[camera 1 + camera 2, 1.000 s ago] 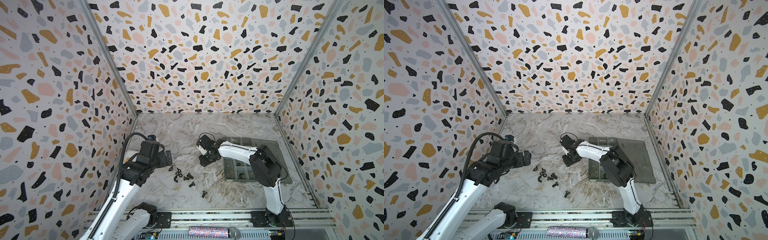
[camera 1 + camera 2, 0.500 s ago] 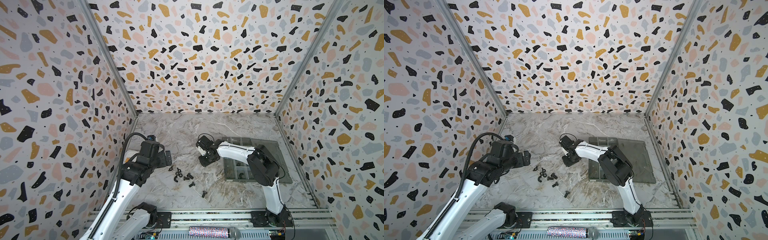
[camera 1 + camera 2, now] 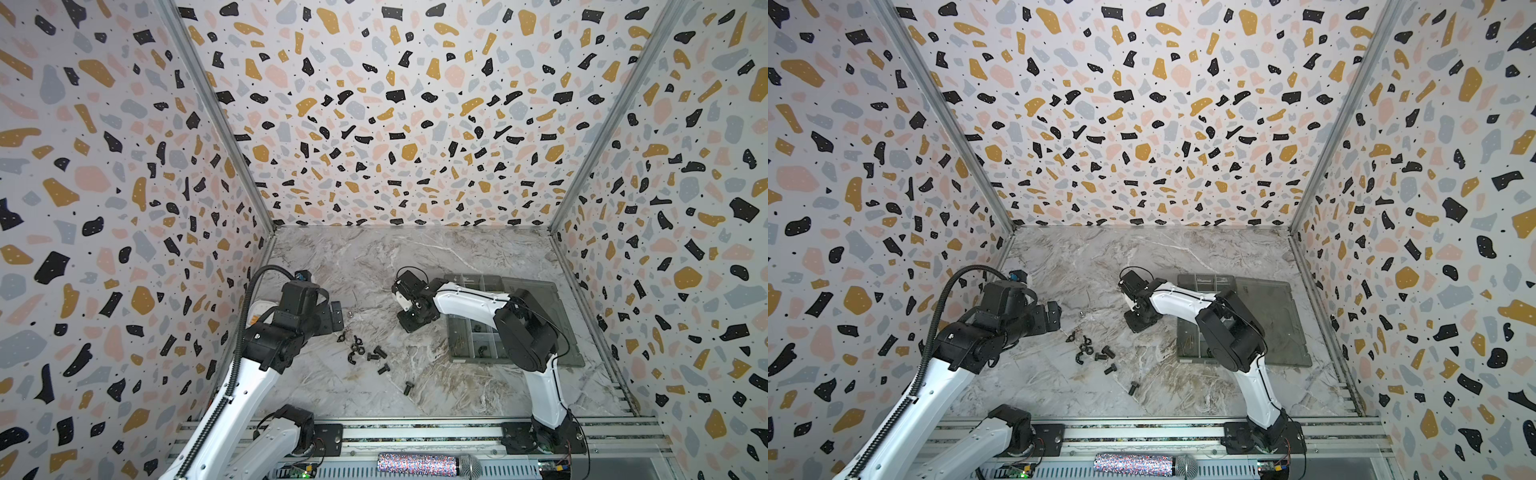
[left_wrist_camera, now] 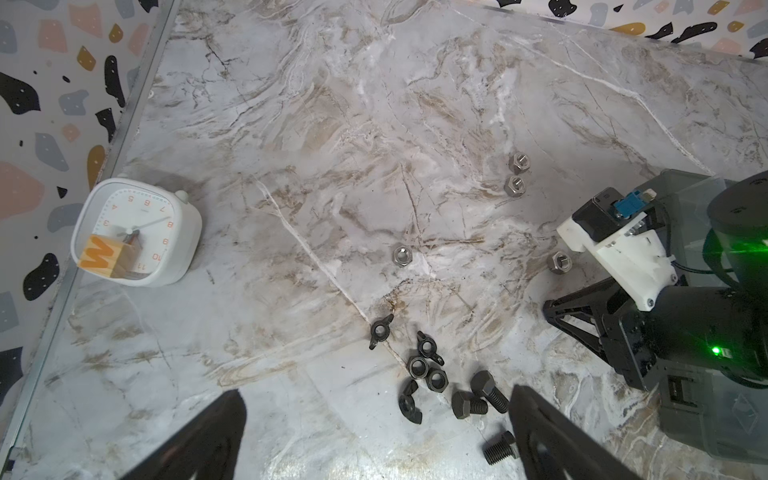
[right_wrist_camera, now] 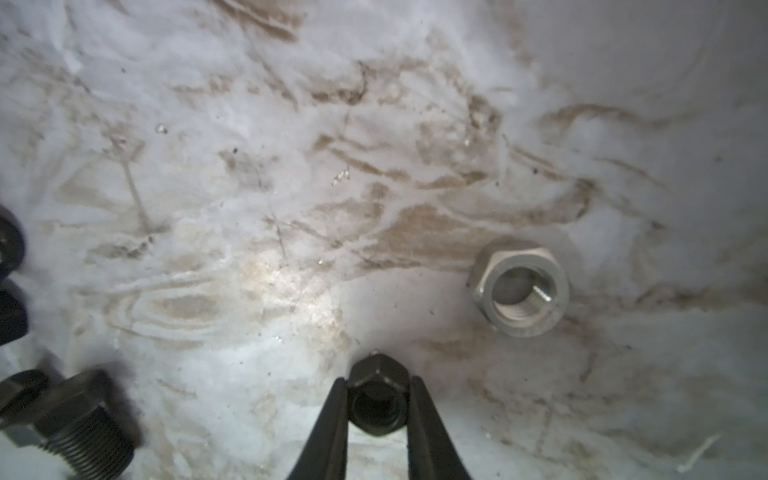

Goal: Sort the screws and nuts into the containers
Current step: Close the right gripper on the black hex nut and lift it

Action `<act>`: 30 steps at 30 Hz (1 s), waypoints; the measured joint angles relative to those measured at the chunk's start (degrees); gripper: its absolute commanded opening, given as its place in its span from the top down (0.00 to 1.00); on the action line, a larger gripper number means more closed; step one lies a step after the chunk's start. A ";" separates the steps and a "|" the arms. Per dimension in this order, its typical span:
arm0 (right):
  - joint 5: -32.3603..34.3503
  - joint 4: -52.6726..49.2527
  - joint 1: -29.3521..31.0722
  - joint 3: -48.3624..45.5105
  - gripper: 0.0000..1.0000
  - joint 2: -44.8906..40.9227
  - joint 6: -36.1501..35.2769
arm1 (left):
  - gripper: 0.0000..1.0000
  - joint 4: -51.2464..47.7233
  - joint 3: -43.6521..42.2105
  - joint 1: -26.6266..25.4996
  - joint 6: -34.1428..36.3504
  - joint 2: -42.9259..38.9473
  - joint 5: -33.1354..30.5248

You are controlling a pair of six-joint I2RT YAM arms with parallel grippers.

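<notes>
In a top view the organiser box (image 3: 540, 303) lies right of centre, with loose screws (image 3: 378, 352) at lower middle. Left wrist view: left claw (image 4: 374, 395) wide apart. Right wrist view, bottom centre: right claw (image 5: 376, 379) seemingly clamped on a black nut (image 5: 377, 409) on the table (image 5: 291, 208).

- Box (image 3: 465, 280) lies on the tabletop (image 3: 353, 257), at the right.
- Bolts (image 3: 376, 353) and nuts (image 3: 355, 345) cluster left of it, nearer the front.
- Clock (image 4: 137, 232) sits beside the wall (image 4: 62, 104).
- A nut (image 5: 376, 409) sits between the fingers of the right hand (image 5: 377, 380).
</notes>
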 measured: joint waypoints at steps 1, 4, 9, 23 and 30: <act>0.00 -0.09 0.00 0.09 0.85 0.00 -0.02 | 0.00 0.00 0.00 0.00 0.00 0.07 0.00; 0.15 -1.16 0.00 0.66 0.86 0.00 -0.15 | 0.00 0.02 0.00 0.00 0.02 0.66 0.00; 0.39 -3.13 -0.68 2.38 0.86 -0.28 -0.17 | 0.00 0.70 0.00 0.00 0.07 2.43 0.04; 1.40 -5.16 -5.22 1.90 0.86 -7.80 -0.42 | 0.00 4.74 1.11 -0.02 1.07 8.96 2.84; 1.92 -5.31 -7.63 0.02 0.87 -10.29 -0.48 | 0.00 6.71 2.08 0.00 1.36 11.32 3.78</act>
